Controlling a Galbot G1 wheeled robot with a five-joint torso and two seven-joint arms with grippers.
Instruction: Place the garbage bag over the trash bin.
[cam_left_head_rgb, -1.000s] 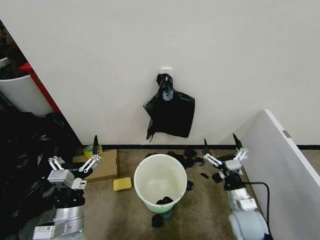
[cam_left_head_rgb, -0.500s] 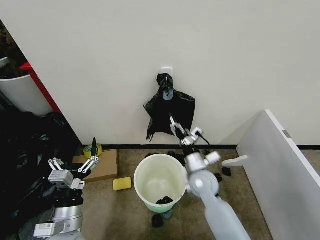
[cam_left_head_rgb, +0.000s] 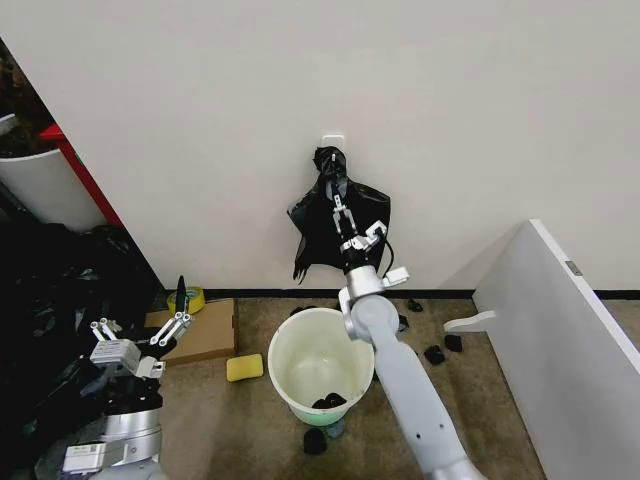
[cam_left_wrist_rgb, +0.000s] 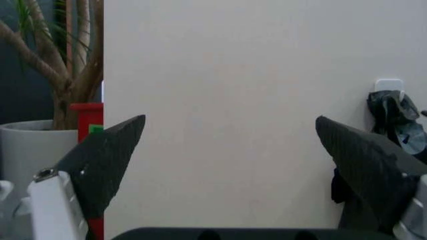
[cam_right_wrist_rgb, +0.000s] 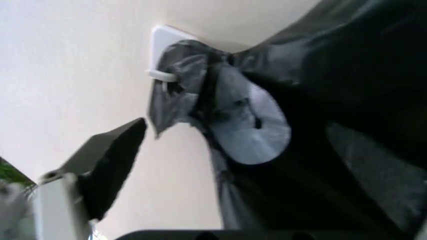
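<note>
Your right arm is built of smooth light-grey rounded segments joined by a bulbous grey joint, narrowing to a silver-white wrist block with a thin black cable looped beside it. Your right hand (cam_left_head_rgb: 340, 212) has slim white linkage fingers with dark tips. Your left arm ends in a ribbed silver cylinder carrying a small white label with dark print. Your left hand (cam_left_head_rgb: 140, 328) shows white metal links with visible pivot screws. Close up, its fingertips (cam_left_wrist_rgb: 107, 155) are matt black, pointed wedges bolted to white bars.
</note>
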